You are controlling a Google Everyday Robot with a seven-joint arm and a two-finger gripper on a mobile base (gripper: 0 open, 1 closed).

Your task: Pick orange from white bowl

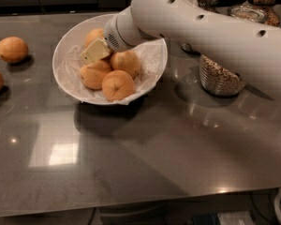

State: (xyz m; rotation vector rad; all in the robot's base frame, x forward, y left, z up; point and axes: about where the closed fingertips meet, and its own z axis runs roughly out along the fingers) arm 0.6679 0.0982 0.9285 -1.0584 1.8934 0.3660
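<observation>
Dark counter (131,172): white bowl (65,86) corrals fruit; my gripper (96,51) inside, poised at far orange (94,33); closure I cannot tell.

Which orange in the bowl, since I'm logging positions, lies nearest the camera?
The orange at the front rim of the white bowl, in front of the other three; the gripper is above those behind it.
</observation>
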